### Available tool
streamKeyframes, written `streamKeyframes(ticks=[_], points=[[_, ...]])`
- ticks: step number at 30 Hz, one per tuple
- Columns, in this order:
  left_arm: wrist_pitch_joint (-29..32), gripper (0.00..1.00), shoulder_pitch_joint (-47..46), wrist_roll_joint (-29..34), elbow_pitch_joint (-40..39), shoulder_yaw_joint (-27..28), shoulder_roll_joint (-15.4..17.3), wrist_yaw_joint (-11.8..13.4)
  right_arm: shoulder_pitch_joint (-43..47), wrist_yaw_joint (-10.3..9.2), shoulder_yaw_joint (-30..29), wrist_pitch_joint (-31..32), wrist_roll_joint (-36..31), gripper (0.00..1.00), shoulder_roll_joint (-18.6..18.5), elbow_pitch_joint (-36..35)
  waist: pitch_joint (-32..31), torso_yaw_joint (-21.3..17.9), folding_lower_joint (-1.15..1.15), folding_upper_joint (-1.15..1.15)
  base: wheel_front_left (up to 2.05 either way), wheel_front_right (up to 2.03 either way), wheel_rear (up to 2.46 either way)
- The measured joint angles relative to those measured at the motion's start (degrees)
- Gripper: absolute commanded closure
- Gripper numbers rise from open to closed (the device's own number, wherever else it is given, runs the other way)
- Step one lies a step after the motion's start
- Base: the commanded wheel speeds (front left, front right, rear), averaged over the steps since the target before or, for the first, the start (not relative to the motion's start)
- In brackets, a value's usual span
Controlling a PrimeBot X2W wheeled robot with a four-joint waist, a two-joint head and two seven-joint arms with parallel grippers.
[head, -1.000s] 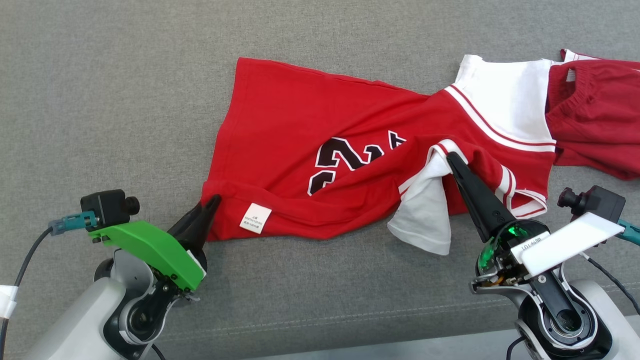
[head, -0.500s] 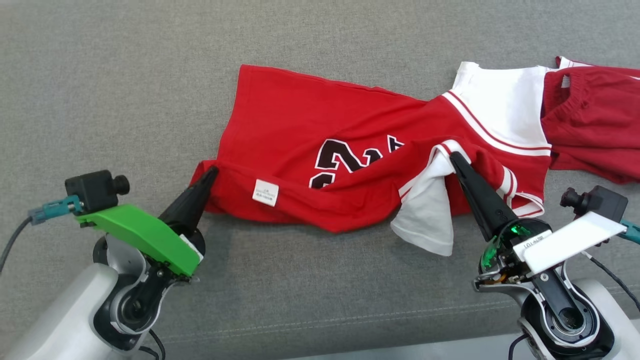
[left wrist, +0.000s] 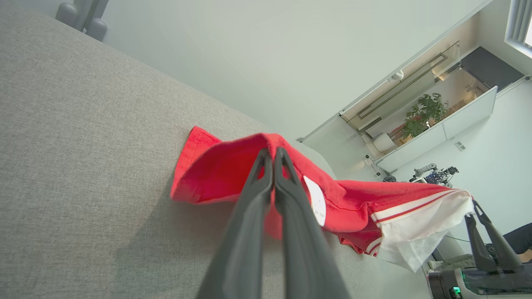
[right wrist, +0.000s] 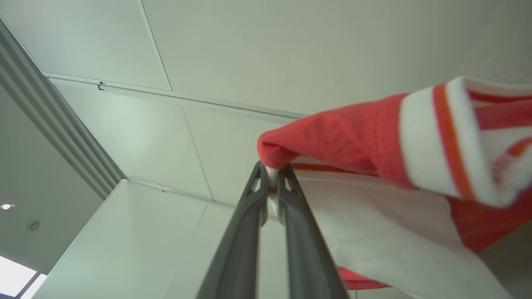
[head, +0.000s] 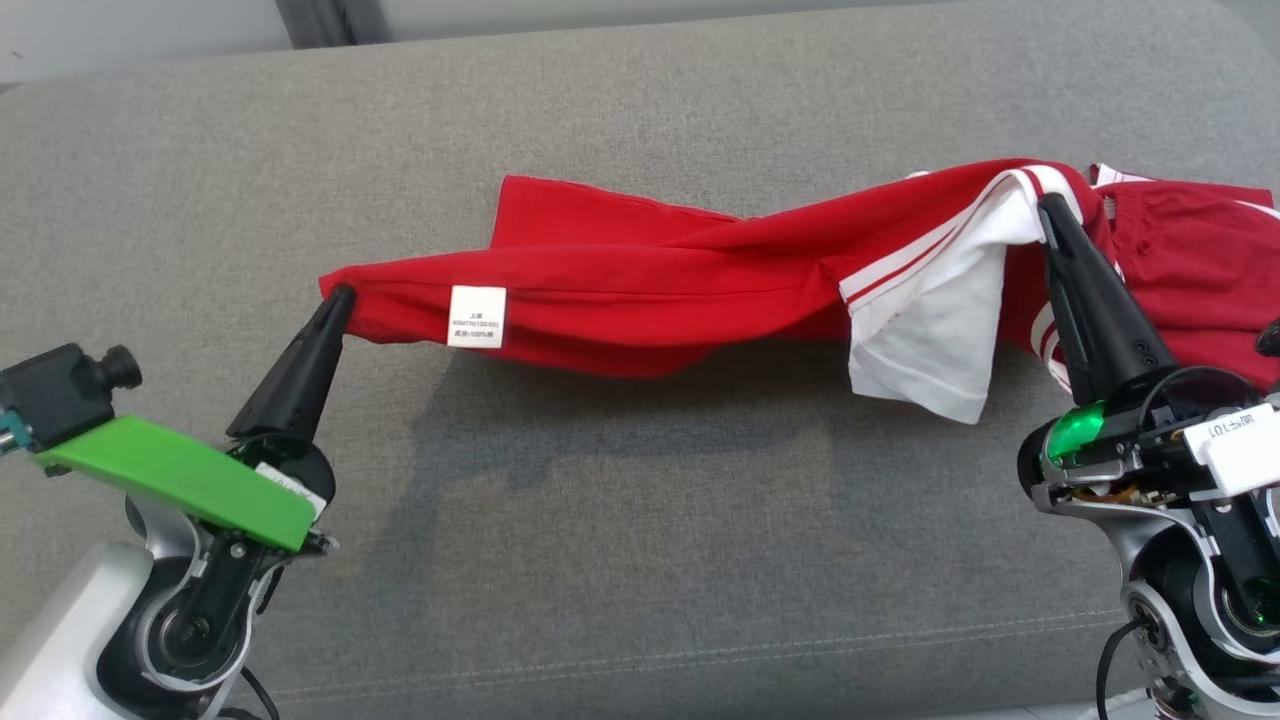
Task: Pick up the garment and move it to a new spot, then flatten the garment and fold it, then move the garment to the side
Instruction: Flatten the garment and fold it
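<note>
The garment (head: 650, 285) is a red jersey with white, red-striped sleeves and a white care label. It hangs stretched between my two grippers above the grey couch, its far hem still touching the cushion. My left gripper (head: 340, 297) is shut on the hem corner, fingertips pinching red cloth (left wrist: 272, 153) in the left wrist view. My right gripper (head: 1047, 208) is shut on the shoulder, and the right wrist view shows its fingers (right wrist: 272, 174) clamped on white and red fabric (right wrist: 345, 137). The printed number is hidden in the folds.
A second, darker red garment (head: 1190, 260) lies on the couch at the right, just behind my right gripper. The grey couch seat (head: 620, 520) spreads wide in front and to the left. Its back edge (head: 300, 50) runs along the top.
My left gripper closed on the hem corner. Both grippers rose and carried the jersey off the cushion, so it now hangs bunched between them. The head camera has also shifted.
</note>
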Motion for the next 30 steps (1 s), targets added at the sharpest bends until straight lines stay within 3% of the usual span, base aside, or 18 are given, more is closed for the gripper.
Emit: streamKeyframes(ticks=[6,12,16,21,30], points=[[-3.6,1.00,2.9,-2.2,-4.3,5.3,1.7,-0.2,0.5,1.76,-0.4,1.4,3.4,1.00,-0.1,-6.4,-2.9,-0.1,0.00,0.00,0.00,0.00,0.00],[-4.8,1.00,7.0,-2.8,-8.5,8.8,4.7,1.9,8.8,0.56,-0.3,3.7,1.3,1.00,-7.2,-7.4,-5.2,-0.2,0.00,0.00,0.00,0.00,0.00],[-5.2,1.00,11.5,-3.5,-11.1,10.2,5.5,2.6,18.0,0.41,0.4,4.7,1.5,1.00,-8.9,-7.7,-5.0,0.2,0.00,0.00,0.00,0.00,0.00],[-6.1,1.00,16.2,-5.9,-15.0,14.0,7.2,2.9,21.7,0.51,0.2,6.2,3.9,1.00,-9.8,-14.9,-3.9,0.6,0.00,0.00,0.00,0.00,0.00],[-7.0,1.00,21.3,-6.9,-19.7,20.0,8.8,3.1,23.7,3.07,-5.8,7.2,6.7,1.00,-12.3,-24.4,-5.7,0.6,0.00,0.00,0.00,0.00,0.00]])
